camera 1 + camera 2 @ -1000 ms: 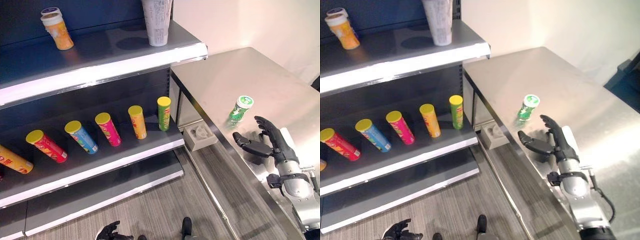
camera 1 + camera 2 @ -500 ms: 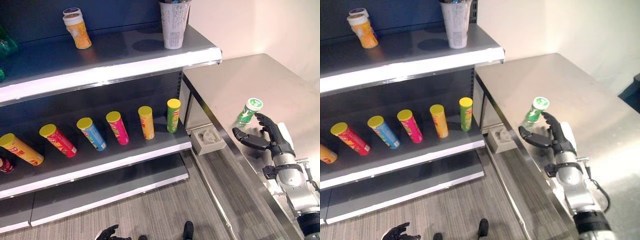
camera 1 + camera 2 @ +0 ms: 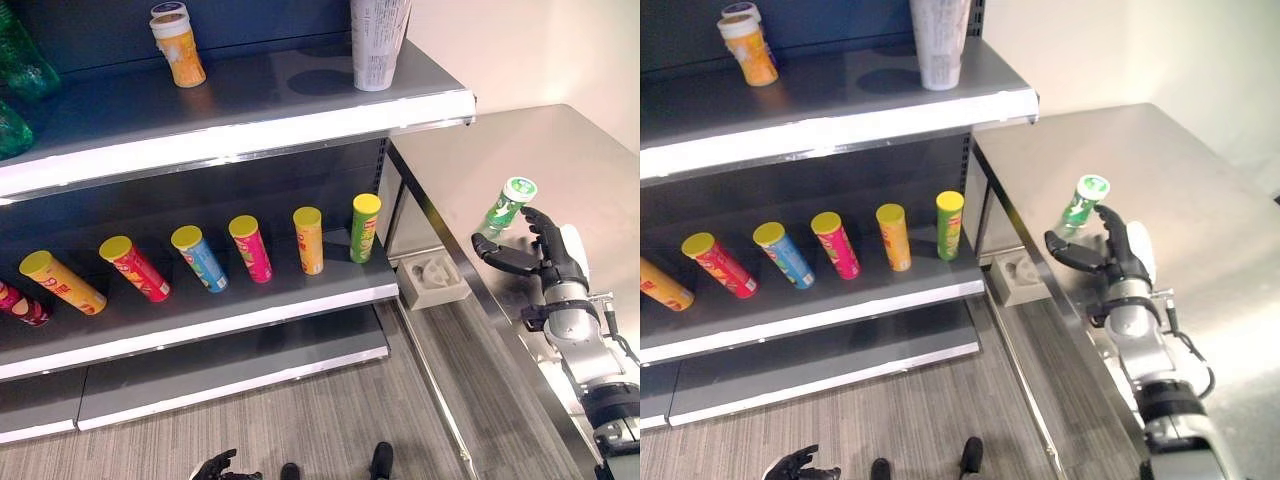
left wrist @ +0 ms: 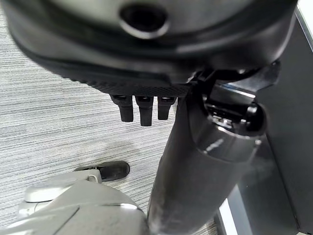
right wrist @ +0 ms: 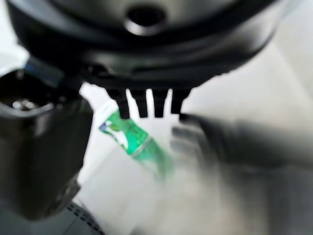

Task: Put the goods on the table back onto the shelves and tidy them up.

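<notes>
Closing in: our right hand has moved up to the green can, upright on the counter near its left edge. Fingers spread behind it, thumb in front, not yet clamped. Grasp looks imminent; shelf placement pending.

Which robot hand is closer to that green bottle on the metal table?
The right. The right robot hand is open right beside the green bottle on the table; the left robot hand hangs low over the floor, far away.
</notes>
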`<state>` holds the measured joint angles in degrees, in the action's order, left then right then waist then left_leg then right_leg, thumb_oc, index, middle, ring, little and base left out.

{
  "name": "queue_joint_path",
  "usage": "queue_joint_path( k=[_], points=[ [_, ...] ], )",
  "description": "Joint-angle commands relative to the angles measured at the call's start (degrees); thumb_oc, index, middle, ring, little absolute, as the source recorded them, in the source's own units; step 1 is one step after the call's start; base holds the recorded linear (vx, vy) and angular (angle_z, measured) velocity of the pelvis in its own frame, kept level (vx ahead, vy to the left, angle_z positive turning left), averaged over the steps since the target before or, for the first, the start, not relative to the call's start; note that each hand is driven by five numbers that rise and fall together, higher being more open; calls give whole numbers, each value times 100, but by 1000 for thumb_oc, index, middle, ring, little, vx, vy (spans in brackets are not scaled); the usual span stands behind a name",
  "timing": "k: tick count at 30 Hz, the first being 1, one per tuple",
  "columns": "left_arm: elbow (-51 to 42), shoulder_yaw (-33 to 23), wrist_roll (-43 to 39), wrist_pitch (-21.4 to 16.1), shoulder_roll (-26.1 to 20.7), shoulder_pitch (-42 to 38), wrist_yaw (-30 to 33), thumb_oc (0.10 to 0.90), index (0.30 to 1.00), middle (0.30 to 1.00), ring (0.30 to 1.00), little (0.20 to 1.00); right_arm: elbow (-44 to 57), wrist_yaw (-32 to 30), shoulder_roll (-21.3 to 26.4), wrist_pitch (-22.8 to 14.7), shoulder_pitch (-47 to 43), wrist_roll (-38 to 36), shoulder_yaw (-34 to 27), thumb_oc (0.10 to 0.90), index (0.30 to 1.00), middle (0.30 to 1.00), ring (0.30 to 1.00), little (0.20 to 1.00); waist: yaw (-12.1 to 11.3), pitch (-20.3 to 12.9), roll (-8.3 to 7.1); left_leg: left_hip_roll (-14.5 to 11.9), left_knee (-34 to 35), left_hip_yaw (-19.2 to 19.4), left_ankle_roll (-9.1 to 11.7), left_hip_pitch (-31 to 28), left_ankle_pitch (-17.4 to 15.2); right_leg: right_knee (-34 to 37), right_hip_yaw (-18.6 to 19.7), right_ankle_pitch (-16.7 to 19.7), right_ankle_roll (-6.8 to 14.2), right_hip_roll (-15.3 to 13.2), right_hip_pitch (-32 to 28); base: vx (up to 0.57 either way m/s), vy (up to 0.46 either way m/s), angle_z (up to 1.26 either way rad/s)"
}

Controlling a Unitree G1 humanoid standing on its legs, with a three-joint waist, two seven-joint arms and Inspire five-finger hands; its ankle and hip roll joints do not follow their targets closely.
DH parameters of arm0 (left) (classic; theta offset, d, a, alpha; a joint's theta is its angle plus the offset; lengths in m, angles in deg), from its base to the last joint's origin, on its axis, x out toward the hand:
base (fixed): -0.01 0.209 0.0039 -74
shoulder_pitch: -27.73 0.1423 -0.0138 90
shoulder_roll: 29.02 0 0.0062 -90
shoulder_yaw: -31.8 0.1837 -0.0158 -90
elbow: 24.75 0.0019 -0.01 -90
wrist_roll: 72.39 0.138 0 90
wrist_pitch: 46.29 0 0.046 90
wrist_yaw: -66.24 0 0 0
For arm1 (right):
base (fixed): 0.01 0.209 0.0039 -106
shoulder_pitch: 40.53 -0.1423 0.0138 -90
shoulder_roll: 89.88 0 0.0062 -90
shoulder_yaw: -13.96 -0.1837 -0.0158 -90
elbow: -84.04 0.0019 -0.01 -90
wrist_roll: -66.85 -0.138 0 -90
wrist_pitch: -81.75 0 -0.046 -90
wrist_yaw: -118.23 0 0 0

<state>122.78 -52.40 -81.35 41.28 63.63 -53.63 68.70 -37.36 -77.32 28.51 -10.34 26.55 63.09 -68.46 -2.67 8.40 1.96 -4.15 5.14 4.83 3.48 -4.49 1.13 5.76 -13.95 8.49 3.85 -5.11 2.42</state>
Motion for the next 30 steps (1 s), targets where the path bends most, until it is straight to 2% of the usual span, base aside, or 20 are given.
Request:
queue_joint_path(
  k=[1, 7, 12, 18, 19, 21, 22, 30],
  points=[
    [119, 297, -13, -124, -340, -44, 104, 800, 900, 900, 900, 900, -194, -203, 46, -166, -669, -56, 130, 400, 300, 300, 300, 300, -136, -68, -294, -26, -14, -216, 150, 294, -58, -193, 132, -711, 482, -309, -488, 0, 0, 0],
    [120, 292, -21, -109, -341, -95, 138, 800, 900, 900, 900, 900, -114, -368, 41, -133, -708, 107, 62, 400, 300, 300, 300, 300, -122, -70, -313, -39, -14, -202, 145, 268, -87, -166, 141, -709, 487, -303, -518, 0, 0, 0],
    [86, 130, 85, -89, -366, -111, 128, 800, 900, 900, 900, 900, 930, -582, 251, -240, 69, 326, -759, 400, 300, 300, 300, 300, -34, -110, -312, -38, -14, -158, 131, 194, -150, -155, 156, -726, 500, -311, -559, 7, 7, 5],
    [63, 76, 190, -69, -371, -125, 131, 800, 900, 900, 900, 900, 1743, -847, 388, -412, 551, 390, -1586, 400, 300, 300, 300, 300, 30, -151, -320, -51, -14, -121, 125, 143, -202, -142, 178, -737, 512, -312, -589, 4, 1, -1],
    [8, 40, 252, -65, -373, -127, 134, 800, 900, 900, 900, 900, 2324, -1045, 472, -565, 763, 419, -2143, 400, 300, 300, 300, 300, 113, -193, -325, -65, -14, -74, 124, 113, -235, -133, 215, -737, 524, -311, -588, 24, 5, -4],
    [7, 52, 263, -56, -381, -145, 126, 800, 900, 900, 900, 900, 2500, -1069, 501, -582, 830, 427, -2295, 400, 300, 300, 300, 300, 122, -202, -330, -69, -14, -59, 126, 103, -243, -130, 235, -737, 526, -306, -590, 7, 2, -4],
    [-18, 32, 284, -46, -370, -155, 129, 800, 900, 900, 900, 900, 2927, -1143, 585, -640, 906, 530, -2565, 400, 300, 300, 300, 300, 190, -232, -337, -85, -14, -19, 131, 80, -267, -118, 265, -743, 529, -298, -585, 10, 3, -16],
    [-41, 42, 340, -53, -370, -198, 143, 800, 900, 900, 900, 900, 3526, -1249, 717, -714, 1006, 759, -2951, 400, 300, 300, 300, 300, 277, -304, -364, -114, -14, 47, 140, 42, -315, -116, 342, -758, 534, -257, -572, 8, -6, -10]
  ],
)
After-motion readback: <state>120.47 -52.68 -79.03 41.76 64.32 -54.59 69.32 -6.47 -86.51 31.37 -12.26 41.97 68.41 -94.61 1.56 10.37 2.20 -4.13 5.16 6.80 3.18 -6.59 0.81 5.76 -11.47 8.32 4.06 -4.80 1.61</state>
